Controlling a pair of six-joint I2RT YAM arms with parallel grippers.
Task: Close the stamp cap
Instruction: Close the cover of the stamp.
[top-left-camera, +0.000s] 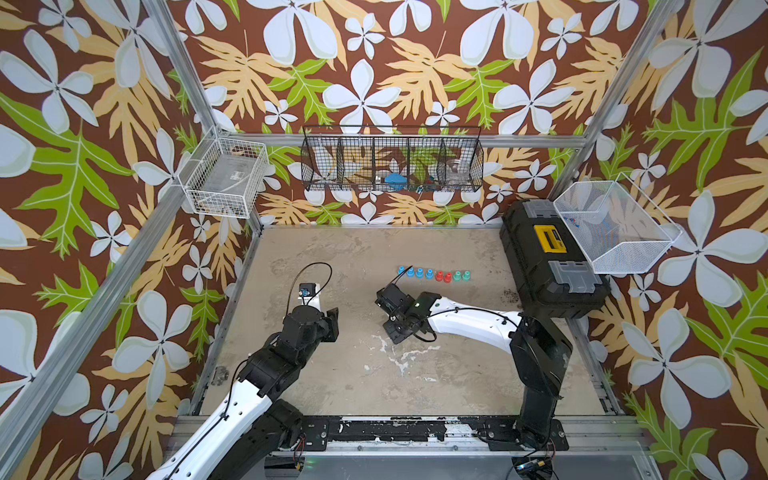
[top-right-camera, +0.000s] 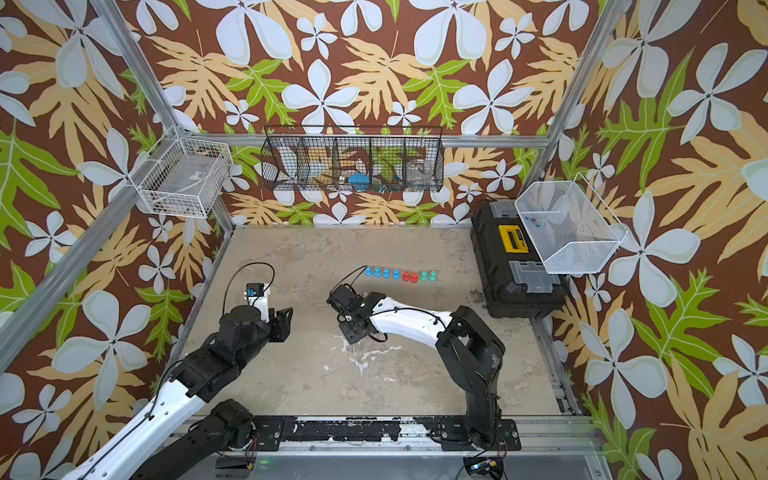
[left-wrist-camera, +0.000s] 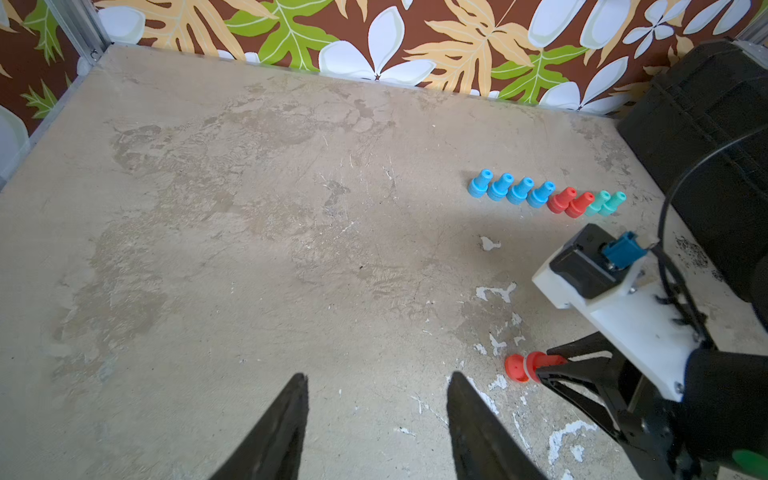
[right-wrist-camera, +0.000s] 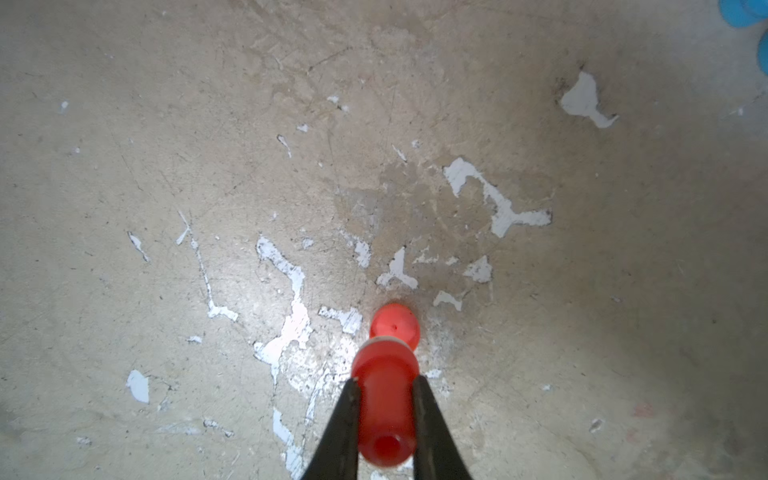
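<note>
Grasping the red stamp (right-wrist-camera: 386, 361): right gripper (right-wrist-camera: 385, 379) clenched on its stem.
Nearby, the left gripper (left-wrist-camera: 376, 382) is released and empty above the surface (left-wrist-camera: 249, 249).

Worktop (top-left-camera: 324, 249), clearances: you have open passage at back-left and near-centre. Obstacles: row of stamps (top-left-camera: 434, 274) standing mid-back; black toolbox (top-left-camera: 528, 266) along the right edge; right arm (top-left-camera: 469, 320) slung across the middle.

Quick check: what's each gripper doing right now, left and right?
Left gripper: open, holding nothing.
Right gripper: closed on the red stamp.
</note>
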